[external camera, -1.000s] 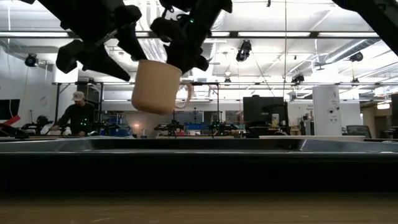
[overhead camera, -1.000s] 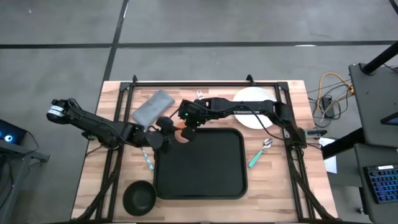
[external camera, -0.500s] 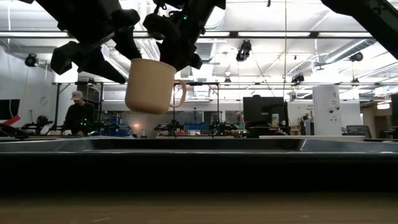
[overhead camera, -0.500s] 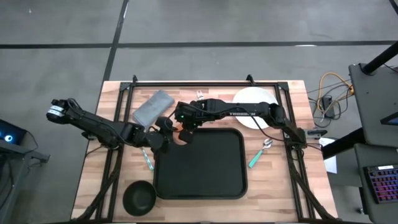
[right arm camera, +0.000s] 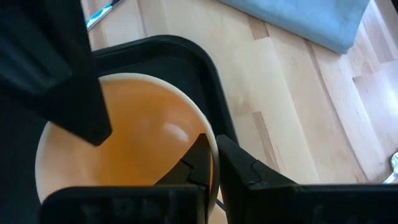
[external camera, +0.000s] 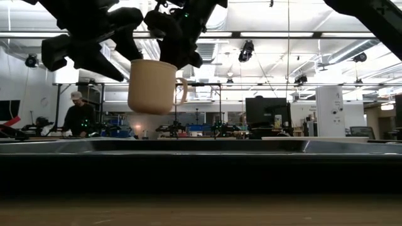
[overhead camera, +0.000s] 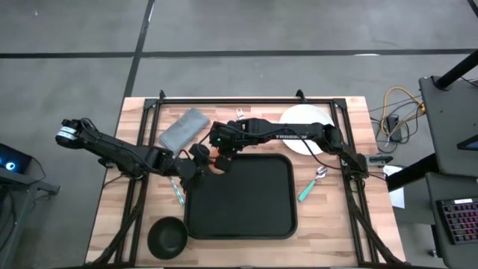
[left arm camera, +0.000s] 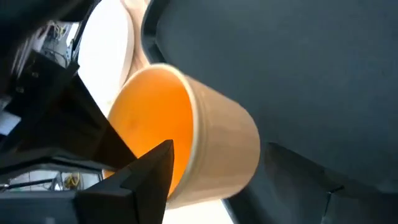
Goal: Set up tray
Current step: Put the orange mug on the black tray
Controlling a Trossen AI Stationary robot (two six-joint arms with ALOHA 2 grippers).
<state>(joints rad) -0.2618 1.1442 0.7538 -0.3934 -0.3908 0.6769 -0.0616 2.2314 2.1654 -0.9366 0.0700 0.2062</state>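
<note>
Right gripper [external camera: 182, 53] pinches the rim of a beige mug [external camera: 152, 86], lifted above the tray [overhead camera: 240, 196]. Left gripper [overhead camera: 196, 161] sits beside it, fingers spread, holding nothing.

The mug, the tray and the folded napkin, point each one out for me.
mug [external camera: 152, 88], low view, on its cream outer wall.
tray [overhead camera: 246, 200], high view, on its bare black floor.
napkin [overhead camera: 184, 128], high view, middle of the grey fold.

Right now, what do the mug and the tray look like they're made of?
Mug: probably glazed ceramic or plastic; thick beige wall, orange interior with a soft sheen. Tray: likely matte black plastic; smooth moulded rim, rounded corners, dull reflection.
</note>
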